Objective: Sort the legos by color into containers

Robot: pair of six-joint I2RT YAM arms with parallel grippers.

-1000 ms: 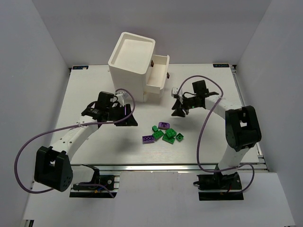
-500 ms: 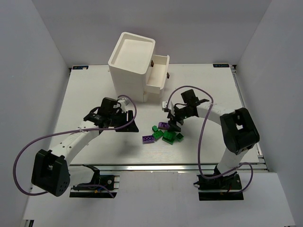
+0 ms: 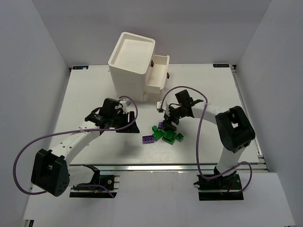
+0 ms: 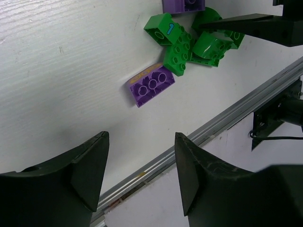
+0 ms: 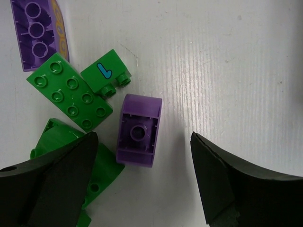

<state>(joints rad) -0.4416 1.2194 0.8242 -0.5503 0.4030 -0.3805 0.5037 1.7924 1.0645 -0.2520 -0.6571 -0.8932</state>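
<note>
Your legos (image 3: 164,134) lie in one loose heap in the middle of the desk (image 3: 94,85), a little toward the right arm's side and well apart from the white cabinet (image 3: 130,61) at the far edge. In the right wrist view you see a purple arched brick (image 5: 138,130) lying hollow side up. It is just beside a green eight-stud plate (image 5: 71,92) and a small green brick with a blue mark (image 5: 105,71). More green pieces are jumbled next to the plate, partly hidden by a finger. A purple three-stud brick (image 5: 38,35) lies at the heap's edge, on the side nearest the left arm.

Your right pincer (image 5: 142,138) is spread wide and low over the heap, with one finger on each side of the arched brick. Neither finger touches it as far as the view shows. Your left pincer (image 4: 140,142) is also released and holds nothing; it is over bare desk with the three-stud brick ahead of it.

On the cabinet, the drawers (image 3: 158,71) stick out toward the right arm with their knobs showing. From above you cannot tell how many are pulled out.
</note>
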